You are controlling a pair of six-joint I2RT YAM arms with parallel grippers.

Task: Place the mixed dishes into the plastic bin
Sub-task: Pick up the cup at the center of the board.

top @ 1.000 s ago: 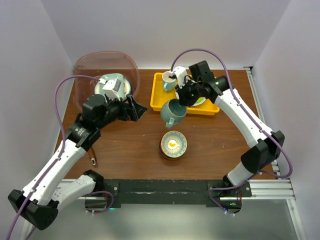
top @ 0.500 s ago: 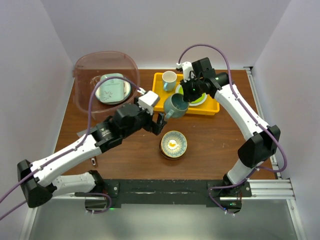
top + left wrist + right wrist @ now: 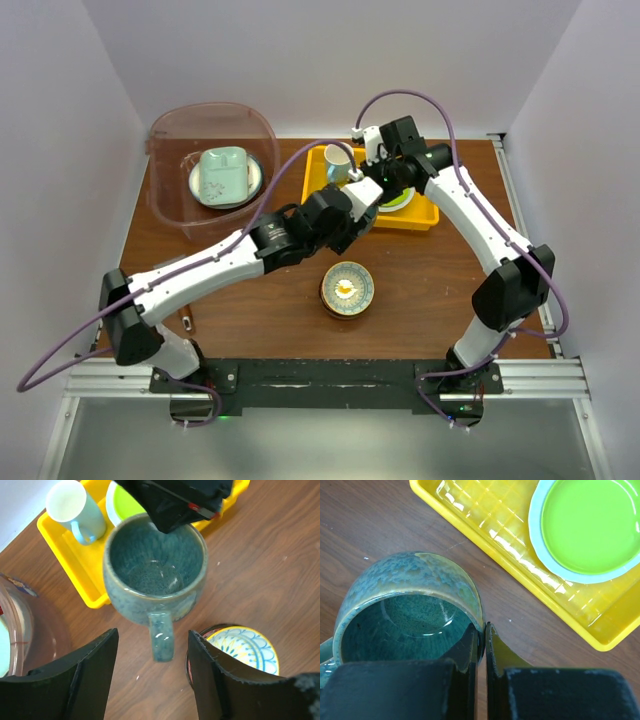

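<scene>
Left claw (image 3: 152,645): jaws apart. I have it reached across the table (image 3: 440,290) to the mug, one finger on each side of the handle, with a gap showing on both sides.
Right claw (image 3: 482,632): clamped on the mug's rim, one finger inside the wall and one outside. It grips the side opposite the handle.
Mug (image 3: 155,575): upright, mouth up, nothing in it that I can see. Its handle points toward my left wrist camera. It sits just beside the near edge of the yellow tray (image 3: 485,520) and covers part of that edge in the left wrist view. From the top camera my left wrist hides most of it.
Bowl (image 3: 347,289): upright on the table, near the mug on the side toward the arm bases and apart from it, untouched by either claw.
Bin (image 3: 165,205): at the far left corner of the table, well apart from the mug.
In the bin: a plate (image 3: 255,178) with a green tray (image 3: 222,172) lying on top of it.
In the yellow tray: a cup (image 3: 75,507) standing upright and a lime plate (image 3: 590,525) lying flat, side by side.
Contact under the mug: I cannot tell whether its base touches the table.
</scene>
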